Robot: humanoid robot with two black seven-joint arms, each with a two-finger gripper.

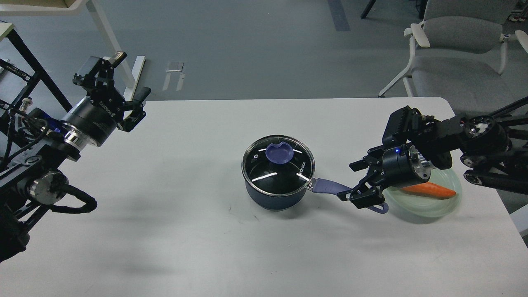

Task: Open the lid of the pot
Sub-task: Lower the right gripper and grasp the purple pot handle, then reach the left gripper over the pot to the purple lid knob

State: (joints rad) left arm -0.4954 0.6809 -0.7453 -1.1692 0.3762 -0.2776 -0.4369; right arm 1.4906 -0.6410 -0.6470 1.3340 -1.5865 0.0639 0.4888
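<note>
A dark blue pot (273,197) stands at the table's middle with a glass lid (277,165) on it. The lid has a purple knob (279,152). The pot's purple handle (326,187) points right. My right gripper (354,181) is open, low over the outer part of the handle, with one finger behind it and one in front. My left gripper (123,88) is open and empty, raised at the table's far left, well away from the pot.
A pale green plate (429,204) with an orange carrot (431,189) lies right of the pot, partly hidden by my right arm. A grey chair (453,45) stands behind the table's right corner. A white table leg (103,33) stands at the back left.
</note>
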